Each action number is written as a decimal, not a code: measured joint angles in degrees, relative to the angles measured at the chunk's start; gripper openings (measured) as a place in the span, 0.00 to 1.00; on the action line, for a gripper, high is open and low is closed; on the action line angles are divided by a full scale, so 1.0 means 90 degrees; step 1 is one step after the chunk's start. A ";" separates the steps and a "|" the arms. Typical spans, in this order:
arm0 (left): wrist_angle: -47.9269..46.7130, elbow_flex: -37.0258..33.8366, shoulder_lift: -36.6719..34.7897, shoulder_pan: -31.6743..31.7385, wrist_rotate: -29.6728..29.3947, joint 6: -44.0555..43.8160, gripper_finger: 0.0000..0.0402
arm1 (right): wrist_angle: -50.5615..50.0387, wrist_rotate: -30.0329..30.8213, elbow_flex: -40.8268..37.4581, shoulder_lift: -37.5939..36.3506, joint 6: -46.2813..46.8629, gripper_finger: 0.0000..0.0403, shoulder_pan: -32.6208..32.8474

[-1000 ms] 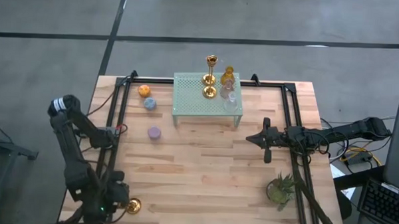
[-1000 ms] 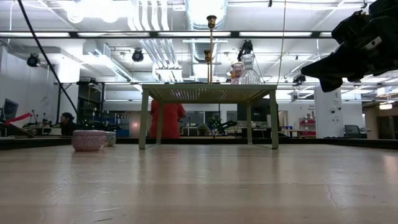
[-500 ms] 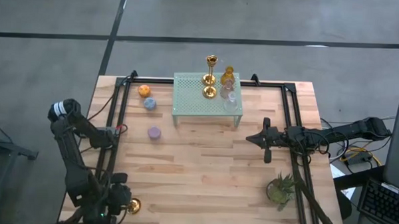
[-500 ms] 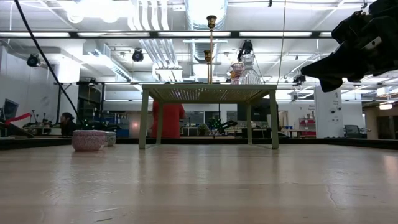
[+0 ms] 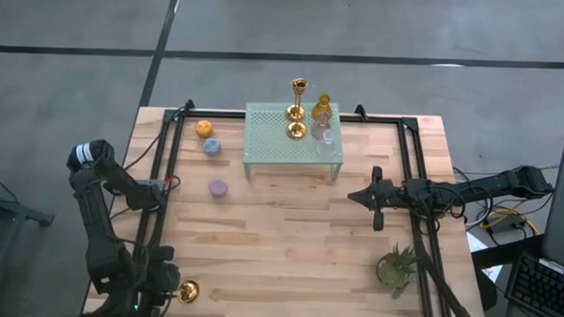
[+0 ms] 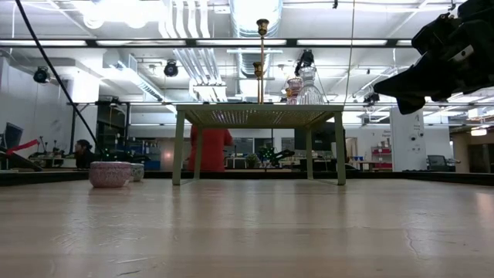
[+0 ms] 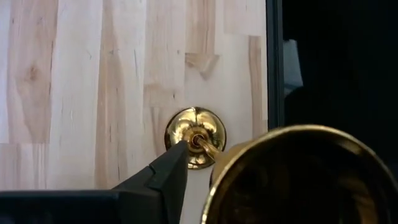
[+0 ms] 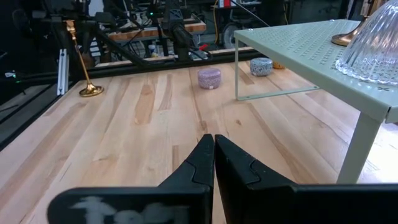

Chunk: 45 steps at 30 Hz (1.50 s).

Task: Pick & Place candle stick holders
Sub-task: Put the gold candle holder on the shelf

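Looking down on the wide wooden desk (image 5: 288,253), I see the pale green mesh rack (image 5: 283,135) standing at the far middle. I think the holders are meant to end up there, since some are on it now.

My left end effector (image 5: 169,284) is at the near left corner, right beside a tall gold holder (image 5: 189,291). The holder stands up straight with its round base flat on the wood. My left wrist camera looks down along its thin stem to the base (image 7: 194,138). My left end effector is closing but is not gripping it yet. Taking it by the stem would make sense, because the base is wide and slippery.

My right end effector (image 5: 375,211) is shut tight with nothing in it. It waits above the right middle of the desk, out of the way.

On the rack stand two gold holders (image 5: 297,107), an amber cup (image 5: 321,108) and a clear cup (image 5: 326,141), close together at its right side. Left of the rack, three little cups sit on the desk: orange (image 5: 203,128), blue (image 5: 212,147) and purple (image 5: 219,187). They are not yet on the rack.
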 joint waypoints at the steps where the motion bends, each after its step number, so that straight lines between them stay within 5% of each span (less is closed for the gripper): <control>1: 0.0002 0.0000 0.0000 0.0000 -0.0025 0.0000 0.41 | 0.0000 0.0000 0.0000 0.0000 0.0000 0.02 0.0001; 15: 0.0095 -0.0105 0.0000 -0.0114 -0.0583 -0.0054 0.18 | 0.0000 0.0000 0.0000 0.0000 0.0000 0.02 0.0000; 30: -0.0087 -0.0170 -0.0218 0.0109 -0.1336 -0.0104 0.18 | 0.0000 0.0000 0.0000 0.0000 0.0000 0.02 0.0000; 37: -0.0318 -0.0168 -0.0624 0.0697 -0.1612 0.0464 0.19 | 0.0000 0.0000 0.0000 0.0000 0.0000 0.02 0.0000; 45: -0.0414 -0.0162 -0.1390 0.2368 -0.1756 0.1565 0.19 | 0.0000 0.0000 0.0000 0.0000 0.0000 0.02 0.0000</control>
